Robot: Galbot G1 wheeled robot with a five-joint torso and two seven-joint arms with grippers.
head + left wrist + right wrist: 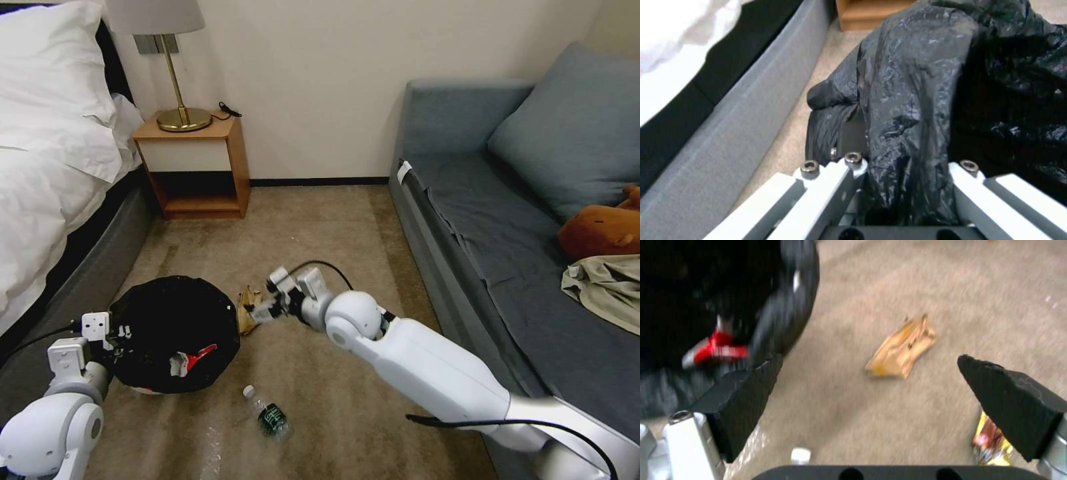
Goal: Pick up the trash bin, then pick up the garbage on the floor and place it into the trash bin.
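Your left gripper (902, 186) is clamped on the rim of the small round white bin lined with crinkled black plastic (175, 333), holding it low over the carpet at about 8 o'clock in the head view; a red-and-white crushed packet (192, 360) already lies inside. Your right gripper (871, 400) hangs spread wide and empty above the crumpled brown paper bag (902, 351), which lies on the carpet just beside the bin's rim at 3 o'clock of it. That bag looks light, soft and easily crushed, so pinch it across its bunched middle. The small clear bottle with a green label (270, 415) lies at 5 o'clock of the bin; it looks smooth and likely to roll, so take it across the body. A gold-yellow snack wrapper (991, 440) lies near the right fingertip.
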